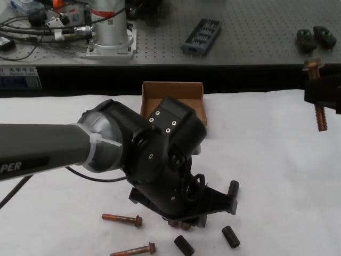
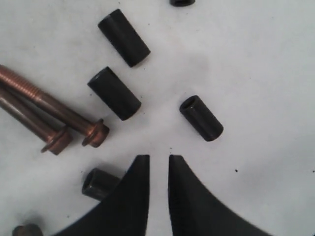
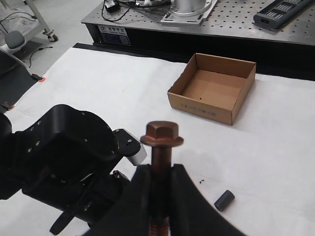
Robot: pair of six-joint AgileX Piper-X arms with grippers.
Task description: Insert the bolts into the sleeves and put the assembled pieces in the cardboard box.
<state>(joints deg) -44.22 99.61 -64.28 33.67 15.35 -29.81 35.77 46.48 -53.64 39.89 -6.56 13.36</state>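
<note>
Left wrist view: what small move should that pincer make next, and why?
Probably spread the left pincer and shift it over the nearest lying sleeve: its fingers stand narrowly apart, empty, and the right pincer holds a bolt that needs one.

Bright even light, white cloth [image 2: 256, 73] glaring pale, soft faint shadow beside each sleeve [image 2: 114, 93] and bolt [image 2: 49, 105]

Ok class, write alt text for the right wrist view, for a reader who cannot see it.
The right tool grips a copper-coloured hex-head metal bolt. Beyond lie an open, empty brown cardboard box and a small black cylindrical sleeve on white cloth, with the left arm's black wrist alongside.
</note>
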